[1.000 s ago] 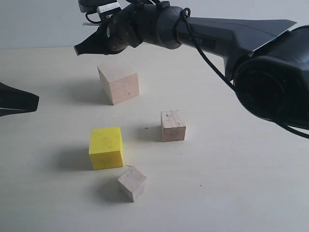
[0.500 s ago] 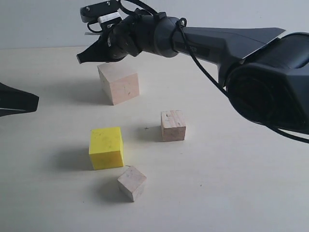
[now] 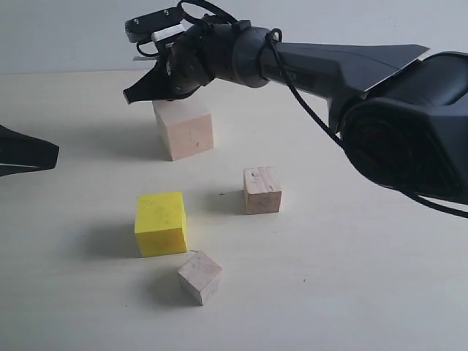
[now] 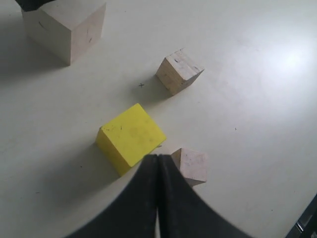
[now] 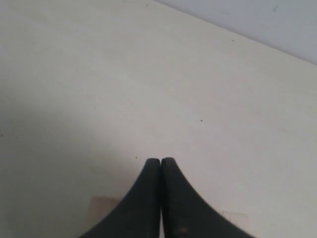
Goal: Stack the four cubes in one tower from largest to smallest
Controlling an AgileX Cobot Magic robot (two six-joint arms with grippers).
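Four cubes lie apart on the table, none stacked. The large pale cube (image 3: 183, 130) (image 4: 64, 27) stands at the back. The yellow cube (image 3: 161, 223) (image 4: 131, 139) is nearer, with the small pale cube (image 3: 262, 190) (image 4: 179, 71) to its right and the smallest cube (image 3: 199, 277) (image 4: 190, 165) at the front, turned at an angle. My right gripper (image 3: 133, 96) (image 5: 161, 159) is shut and empty, low over the large cube's top (image 5: 101, 210), its tip past the cube's far left edge. My left gripper (image 3: 51, 152) (image 4: 157, 156) is shut and empty at the left edge.
The right arm (image 3: 351, 58) reaches across the back of the pale table (image 3: 365, 278) from the right. A grey wall (image 3: 58, 29) runs behind the table's far edge.
My right gripper has come down and slightly right onto the large cube's top. The large cube has shifted a little to the right. The left gripper has not moved.
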